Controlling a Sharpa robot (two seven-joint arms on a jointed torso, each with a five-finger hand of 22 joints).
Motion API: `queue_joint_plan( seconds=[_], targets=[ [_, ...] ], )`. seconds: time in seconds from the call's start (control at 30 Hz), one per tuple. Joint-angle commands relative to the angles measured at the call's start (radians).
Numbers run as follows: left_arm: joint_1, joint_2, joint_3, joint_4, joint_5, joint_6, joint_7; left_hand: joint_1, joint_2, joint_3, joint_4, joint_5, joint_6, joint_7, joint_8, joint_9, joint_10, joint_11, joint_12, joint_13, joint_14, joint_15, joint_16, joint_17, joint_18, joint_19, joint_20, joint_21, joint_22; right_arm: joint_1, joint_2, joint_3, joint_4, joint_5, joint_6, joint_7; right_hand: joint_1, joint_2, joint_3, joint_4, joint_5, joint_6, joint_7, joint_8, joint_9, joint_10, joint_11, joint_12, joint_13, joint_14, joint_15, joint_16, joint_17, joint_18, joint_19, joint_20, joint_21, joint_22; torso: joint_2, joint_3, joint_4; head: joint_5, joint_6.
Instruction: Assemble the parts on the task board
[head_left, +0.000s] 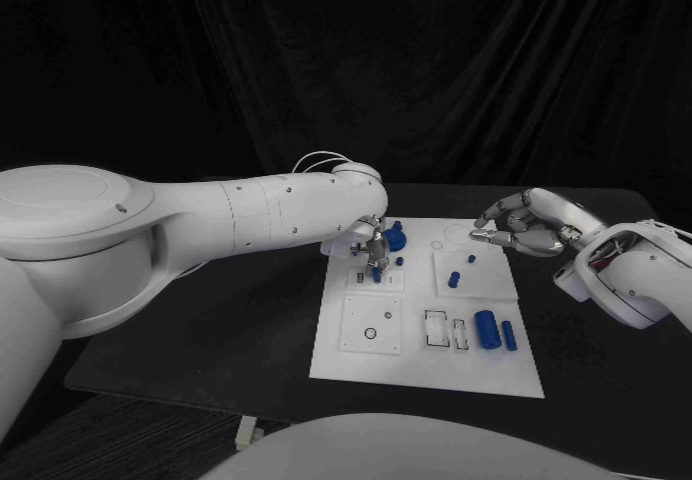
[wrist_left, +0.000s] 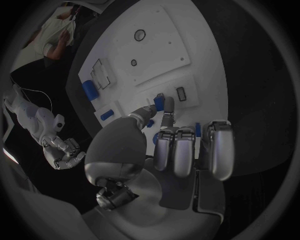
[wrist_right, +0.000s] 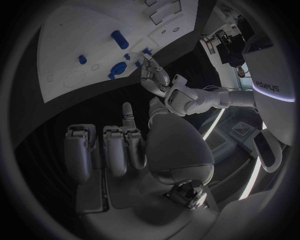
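White task board (head_left: 418, 375) is set mid-table on the black table (head_left: 202, 340), with blue parts scattered over it: a large cylinder (head_left: 486, 327) and a thin rod (head_left: 509, 336) near the right edge beside rectangular slots (head_left: 436, 325), a small peg (head_left: 453, 280) further up, a chunky round piece (head_left: 395, 238) near the far-left corner. Left hand (head_left: 372, 243) is reached over the board's upper left; a small blue part (wrist_left: 159, 102) is pinched between thumb and one finger, held above the board, remaining fingers (wrist_left: 185, 150) curled in. Part's lower end is hidden by the fingertips in the head view; it is not seated. Right hand (head_left: 522, 226) is held above the board's far-right corner, fingers loosely curled, nothing grasped. Left arm (head_left: 260, 215) covers the table's far-left area.
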Motion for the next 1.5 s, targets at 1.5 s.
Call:
queue_joint_plan(
  seconds=[1.5],
  targets=[
    [-0.011, -0.004, 0.001, 0.007, 0.002, -0.001, -0.048, 0.017, -0.01, 0.046, -0.039, 0.002, -0.01, -0.005, 0.005, 0.027, 0.102, -0.007, -0.004, 0.263, 0.104, -0.01, 0.003, 0.263, 0.0, -0.005, -0.003, -0.016, 0.054, -0.01, 0.001, 0.001, -0.005, 0.0, 0.007, -0.017, 0.016, 0.002, -0.003, -0.005, 0.01, 0.002, 0.001, -0.006, -0.001, 0.104, 0.009, 0.003, 0.263, 0.107, 0.008, 0.003, 0.264, 0.003, 0.081, 0.008, -0.006, 0.248, 0.002, -0.0001, 0.0, 0.0, 0.0]
  ],
)
